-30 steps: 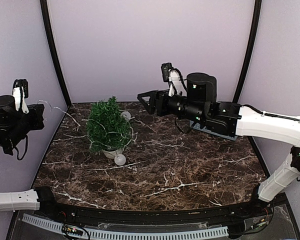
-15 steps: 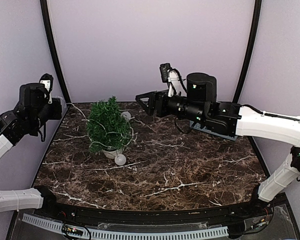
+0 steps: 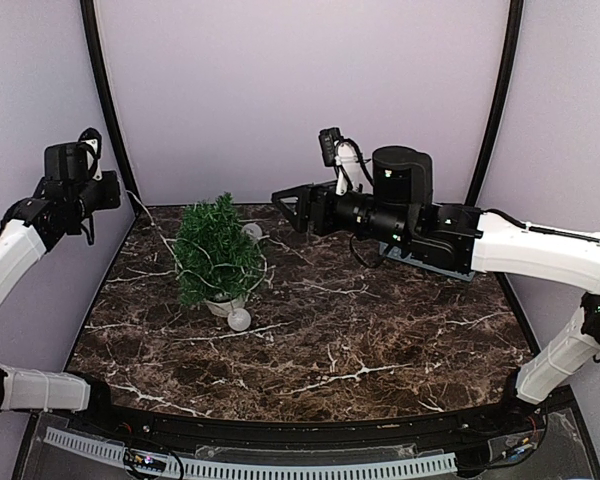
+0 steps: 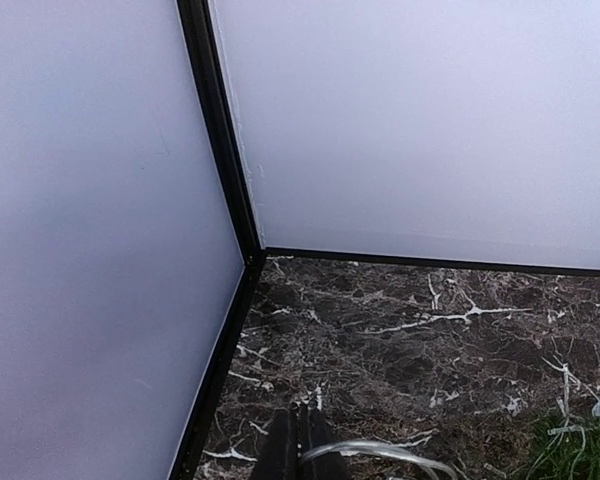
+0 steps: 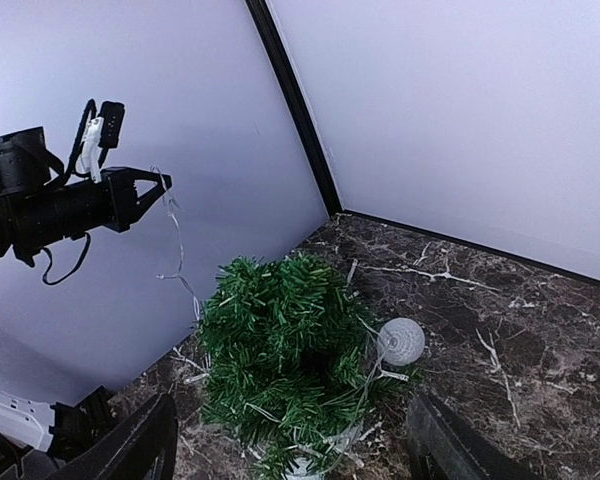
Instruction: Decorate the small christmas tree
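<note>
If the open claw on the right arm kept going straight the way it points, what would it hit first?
Most likely the small christmas tree, which sits between the open fingers of the right gripper in its wrist view. Height is hard to judge, so it might only skim the top branches.

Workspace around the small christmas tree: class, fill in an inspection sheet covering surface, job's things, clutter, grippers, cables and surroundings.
Surface: dark marble-patterned table.
Job's things: small christmas tree upright in its white pot; thin garland string draped around it; white ball in front of the pot, second white ball behind the tree.
Clutter: nothing seen.
Grippers: left gripper shut on the garland string, high to the tree's left; right gripper open and empty, to the tree's right.
Cables: black cable looped under the right arm.
Surroundings: pale lilac walls, black corner posts.
</note>
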Available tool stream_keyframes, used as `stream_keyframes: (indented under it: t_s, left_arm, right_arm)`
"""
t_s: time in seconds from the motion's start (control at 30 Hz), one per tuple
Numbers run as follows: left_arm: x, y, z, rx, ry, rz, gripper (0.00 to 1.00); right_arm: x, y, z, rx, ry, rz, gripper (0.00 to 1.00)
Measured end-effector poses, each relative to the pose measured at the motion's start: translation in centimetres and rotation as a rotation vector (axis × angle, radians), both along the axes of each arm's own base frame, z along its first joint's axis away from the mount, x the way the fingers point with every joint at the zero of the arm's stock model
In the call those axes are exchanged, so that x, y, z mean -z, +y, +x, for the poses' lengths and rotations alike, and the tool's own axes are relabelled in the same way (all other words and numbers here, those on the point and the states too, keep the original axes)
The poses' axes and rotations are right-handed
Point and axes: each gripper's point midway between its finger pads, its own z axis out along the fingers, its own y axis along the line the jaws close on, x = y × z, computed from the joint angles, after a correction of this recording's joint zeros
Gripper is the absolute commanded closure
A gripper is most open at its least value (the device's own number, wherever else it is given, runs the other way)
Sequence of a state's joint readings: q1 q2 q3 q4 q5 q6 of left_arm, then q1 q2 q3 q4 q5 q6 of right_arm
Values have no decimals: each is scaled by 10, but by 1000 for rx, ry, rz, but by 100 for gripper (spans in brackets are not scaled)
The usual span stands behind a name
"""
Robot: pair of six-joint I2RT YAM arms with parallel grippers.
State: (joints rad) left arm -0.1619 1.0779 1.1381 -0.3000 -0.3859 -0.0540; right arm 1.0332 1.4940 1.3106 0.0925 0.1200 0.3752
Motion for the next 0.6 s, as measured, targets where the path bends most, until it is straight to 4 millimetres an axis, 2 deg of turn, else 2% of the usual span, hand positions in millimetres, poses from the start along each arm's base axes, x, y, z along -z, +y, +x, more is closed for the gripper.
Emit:
stream_keyframes:
  t_s: [0.33, 0.6]
  left_arm:
    - [15, -27, 63, 163, 55, -13, 100]
    - [8, -78, 91, 451, 34, -30, 100]
  right_arm:
    - [9, 2, 2, 7, 12, -22, 20]
    - [37, 19, 5, -35, 31, -79, 16]
